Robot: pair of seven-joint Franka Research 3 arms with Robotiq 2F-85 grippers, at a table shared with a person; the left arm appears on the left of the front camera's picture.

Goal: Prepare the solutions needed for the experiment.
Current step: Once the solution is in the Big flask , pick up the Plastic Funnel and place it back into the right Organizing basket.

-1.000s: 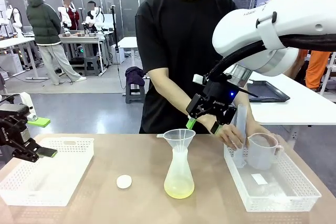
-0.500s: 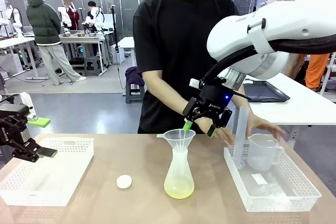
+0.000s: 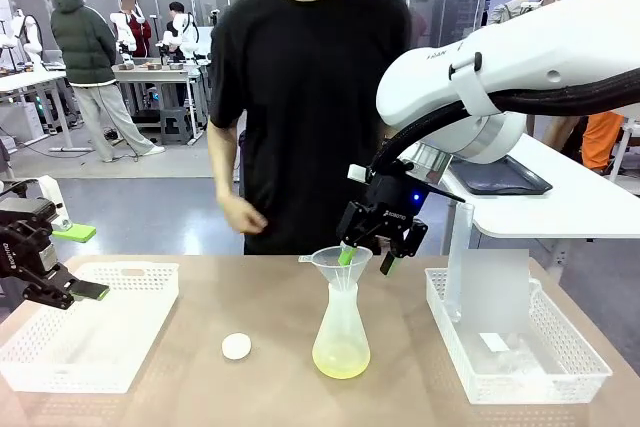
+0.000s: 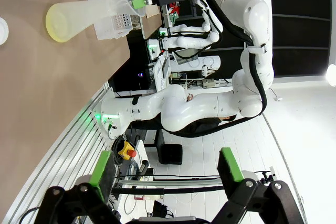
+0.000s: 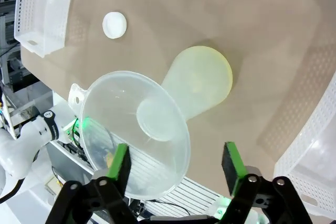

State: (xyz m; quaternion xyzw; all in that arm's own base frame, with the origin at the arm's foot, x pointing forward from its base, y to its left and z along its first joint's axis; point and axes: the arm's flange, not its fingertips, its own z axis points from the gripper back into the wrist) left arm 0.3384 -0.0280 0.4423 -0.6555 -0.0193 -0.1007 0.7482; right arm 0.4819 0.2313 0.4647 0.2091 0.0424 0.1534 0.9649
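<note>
The solutions, a shallow layer of pale yellow liquid [image 3: 341,359], sit in a clear conical flask [image 3: 341,332] at the table's middle, with a clear funnel [image 3: 341,265] in its neck. My right gripper [image 3: 366,255] hangs at the funnel's far rim, open. In the right wrist view the funnel [image 5: 137,129] has one side of its rim between the fingers of the right gripper [image 5: 176,167], untouched, and the flask [image 5: 202,81] lies beyond it. My left gripper [image 3: 72,290] is open over the left basket. The left gripper [image 4: 165,174] holds nothing, and its view has the flask [image 4: 68,17] far off.
A small white round stopper [image 3: 236,346] lies on the table left of the flask. The left white basket [image 3: 130,277] stands at the table's left. The right white basket [image 3: 530,377] holds a beaker [image 3: 497,292] and a tall cylinder [image 3: 458,247]. The person stands behind, one hand [image 3: 243,215] hanging free.
My right gripper has moved slightly left and down at the funnel's rim. The person's hand has left the beaker and cylinder, and the person has stepped left.
</note>
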